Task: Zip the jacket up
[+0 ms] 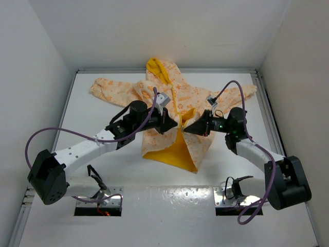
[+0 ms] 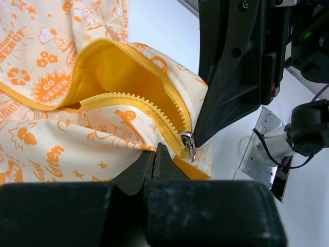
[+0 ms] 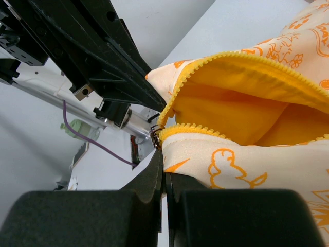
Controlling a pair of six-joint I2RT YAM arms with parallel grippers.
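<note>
The jacket, cream with orange prints, lies spread on the white table with its hood at the far end. Its yellow lining shows at the near hem. Both grippers meet at the front zipper, tip to tip. My left gripper is shut on the jacket's fabric just beside the metal zipper slider. My right gripper is shut on the pull tab of the same slider. Past the slider the yellow zipper teeth part into an open mouth.
The sleeves spread left and right across the far half of the table. White walls close in the table on three sides. Two cut-outs with arm mounts sit at the near edge. Purple cables loop off both arms.
</note>
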